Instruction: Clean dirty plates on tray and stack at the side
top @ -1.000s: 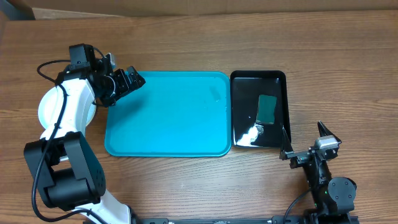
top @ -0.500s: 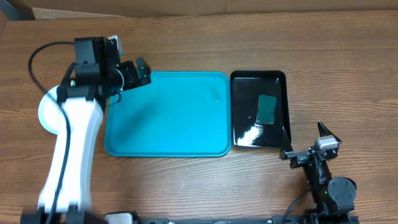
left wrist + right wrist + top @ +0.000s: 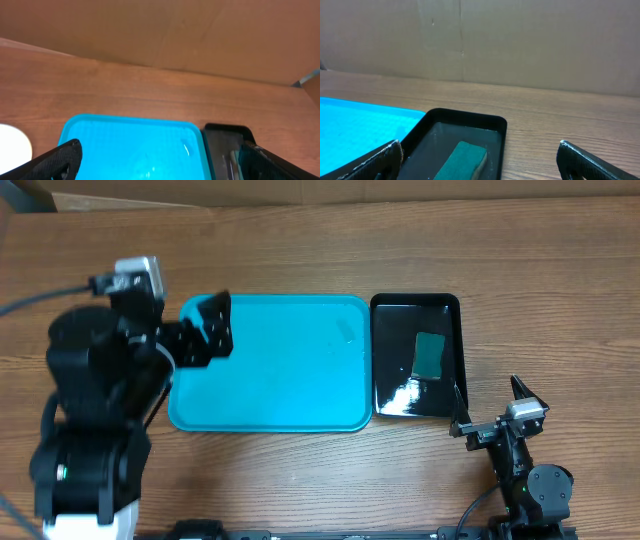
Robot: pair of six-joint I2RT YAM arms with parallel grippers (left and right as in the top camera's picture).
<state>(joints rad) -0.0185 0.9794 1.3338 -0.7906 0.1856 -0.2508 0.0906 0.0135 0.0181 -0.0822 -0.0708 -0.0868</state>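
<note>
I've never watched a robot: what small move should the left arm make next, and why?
Probably draw the left gripper back off the tray: its open jaws hold nothing, the tray holds no plates, and a white plate lies beside it.

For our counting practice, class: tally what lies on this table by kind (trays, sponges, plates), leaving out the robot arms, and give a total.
Trays: 2, the turquoise tray and the black tray
Sponges: 1, the green sponge in the black tray
Plates: 1 in view, a white plate cut off at the left wrist view's edge; the arm covers that spot from overhead
Total: 4
</note>
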